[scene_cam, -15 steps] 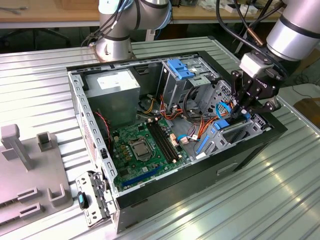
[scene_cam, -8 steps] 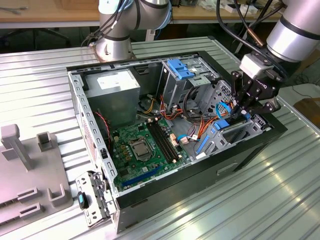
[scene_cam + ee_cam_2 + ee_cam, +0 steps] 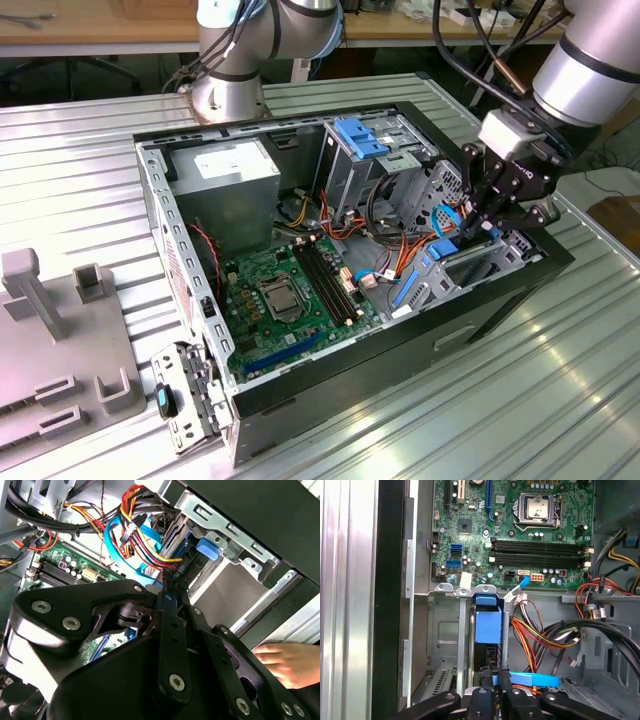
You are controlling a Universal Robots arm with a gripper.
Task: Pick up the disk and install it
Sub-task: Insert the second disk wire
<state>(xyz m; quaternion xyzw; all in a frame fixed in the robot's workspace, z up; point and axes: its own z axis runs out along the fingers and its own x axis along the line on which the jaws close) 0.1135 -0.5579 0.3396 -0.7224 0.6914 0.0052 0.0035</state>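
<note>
The disk [image 3: 487, 624] stands on edge in the drive bay at the front corner of the open computer case [image 3: 500, 300]. Its bright blue carrier faces the first wrist camera, with the dark drive body just below. My gripper [image 3: 496, 674] hangs over that bay at the exterior view's right [image 3: 478, 222]. Its black fingers [image 3: 167, 592] are drawn together on the disk's thin upper edge. The lower part of the disk is hidden inside the metal bay.
Red, orange and black cables [image 3: 545, 630] and a flat blue cable [image 3: 532, 679] crowd the bay. The motherboard [image 3: 285, 295] lies in the case's middle, a tall drive cage with a blue bracket [image 3: 360, 135] behind. A person's hand [image 3: 280, 662] rests outside the case. A grey fixture [image 3: 50, 330] stands at the exterior view's left.
</note>
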